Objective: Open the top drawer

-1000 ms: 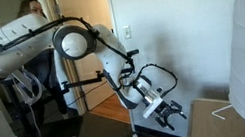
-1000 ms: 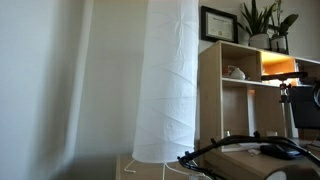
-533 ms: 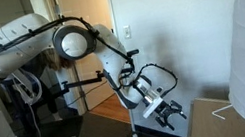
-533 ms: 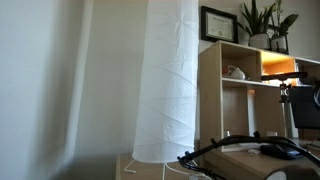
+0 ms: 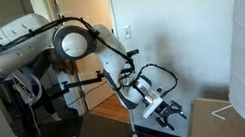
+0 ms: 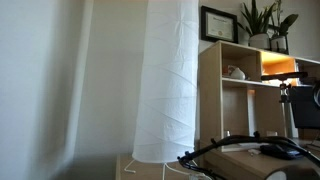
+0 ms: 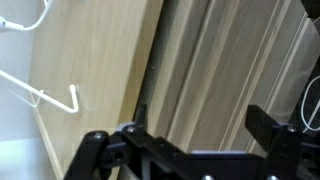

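Observation:
My gripper (image 5: 171,114) hangs open and empty just off the near edge of a light wooden cabinet top (image 5: 235,120). In the wrist view the gripper (image 7: 205,125) has its black fingers (image 7: 268,126) wide apart with nothing between them. Below them I see the wooden cabinet top (image 7: 90,60), its edge, and striped wooden drawer fronts (image 7: 230,60) beyond. No handle shows in any view; the drawer fronts show in the wrist view.
A white cable (image 7: 40,95) lies on the cabinet top, also seen in an exterior view (image 5: 222,112). A tall white paper lamp shade (image 6: 170,80) stands on it. A wooden shelf unit (image 6: 235,90) with plants stands behind. A doorway (image 5: 86,34) opens behind the arm.
The arm and gripper have not moved. A person seen in the doorway a second ago is still partly visible there.

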`<state>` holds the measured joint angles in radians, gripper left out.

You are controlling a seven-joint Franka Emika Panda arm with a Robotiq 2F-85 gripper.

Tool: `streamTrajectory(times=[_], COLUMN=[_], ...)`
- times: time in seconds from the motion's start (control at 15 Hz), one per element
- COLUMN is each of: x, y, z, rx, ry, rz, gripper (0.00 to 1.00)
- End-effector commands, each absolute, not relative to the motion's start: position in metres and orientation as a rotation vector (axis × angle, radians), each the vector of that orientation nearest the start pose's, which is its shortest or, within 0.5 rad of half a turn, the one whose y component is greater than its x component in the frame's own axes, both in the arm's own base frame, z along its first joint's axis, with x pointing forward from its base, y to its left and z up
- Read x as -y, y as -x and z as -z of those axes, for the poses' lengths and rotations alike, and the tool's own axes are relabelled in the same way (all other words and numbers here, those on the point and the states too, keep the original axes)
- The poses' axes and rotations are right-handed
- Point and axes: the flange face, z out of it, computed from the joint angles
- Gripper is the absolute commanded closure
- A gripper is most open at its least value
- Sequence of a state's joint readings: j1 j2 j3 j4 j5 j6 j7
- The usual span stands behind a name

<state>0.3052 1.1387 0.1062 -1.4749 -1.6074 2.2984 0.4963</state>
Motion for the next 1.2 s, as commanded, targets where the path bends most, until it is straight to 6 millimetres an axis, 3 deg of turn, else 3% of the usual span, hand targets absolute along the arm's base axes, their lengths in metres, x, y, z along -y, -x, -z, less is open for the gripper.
streamTrajectory(times=[0.0, 0.93, 1.13], x=[-0.2376, -0.2312, -0.2326], y=[-0.6133, -0.6218, -0.6161], z=[0.0174, 0.0218, 0.0232], rx=[-1.274, -1.298, -1.272], ry=[-1.871, -1.85, -1.871], rz=[-0.248, -0.263, -0.245], gripper=[0.0, 0.0, 0.0])
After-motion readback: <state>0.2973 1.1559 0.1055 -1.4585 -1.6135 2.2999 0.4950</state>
